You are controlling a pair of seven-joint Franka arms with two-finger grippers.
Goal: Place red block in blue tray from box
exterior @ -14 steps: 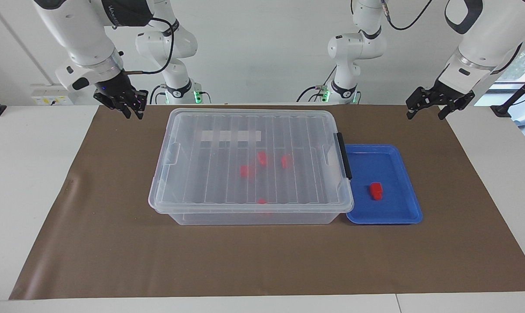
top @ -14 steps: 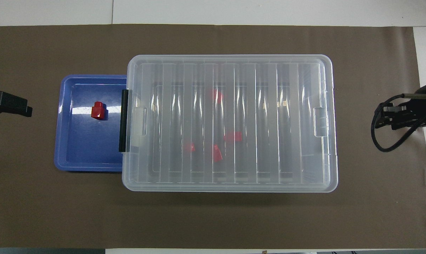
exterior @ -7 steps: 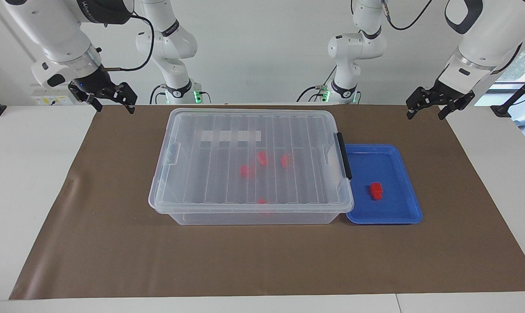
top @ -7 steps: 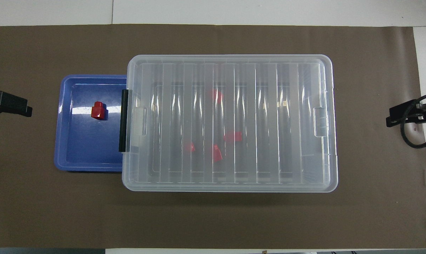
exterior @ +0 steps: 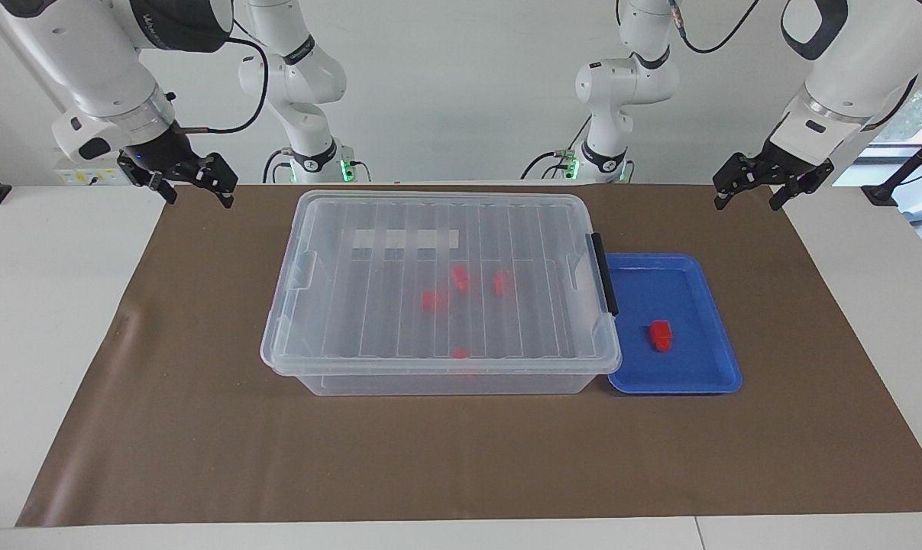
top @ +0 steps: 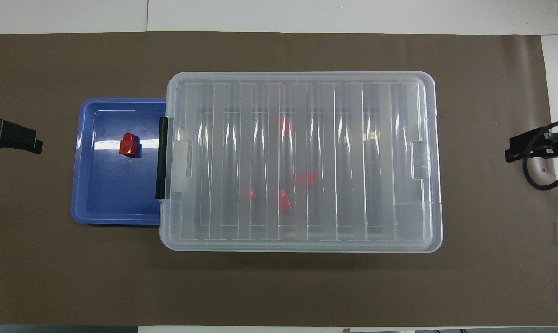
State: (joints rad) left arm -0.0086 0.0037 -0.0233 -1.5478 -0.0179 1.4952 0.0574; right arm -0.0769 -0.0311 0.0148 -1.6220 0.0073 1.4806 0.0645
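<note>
With one red block point(exterior: 661, 334) already lying in the blue tray point(exterior: 716, 378), the facing view suggests the job is at or near its end: the box point(exterior: 441, 367) is lidded, four more red blocks point(exterior: 432, 300) glow through its ribbed cover, and both arms hang back at their own ends of the brown mat point(exterior: 201, 443). The left gripper point(exterior: 758, 195), fingers apart and empty, hovers over the mat's edge at its end of the table, well apart from the tray. The right gripper point(exterior: 195, 190), also spread and empty, hangs over the middle of the mat's edge at the other end, well clear of the box. Any further block, by this reading, would first call for the lid to come off.

From overhead, the tray sits tight against the box's black latch point(top: 161, 158), toward the left arm's end, the block resting on its floor near the middle. Only the tips of the left gripper point(top: 15, 138) and the right gripper point(top: 530, 148) show at the mat's ends, neither over tray nor box.
</note>
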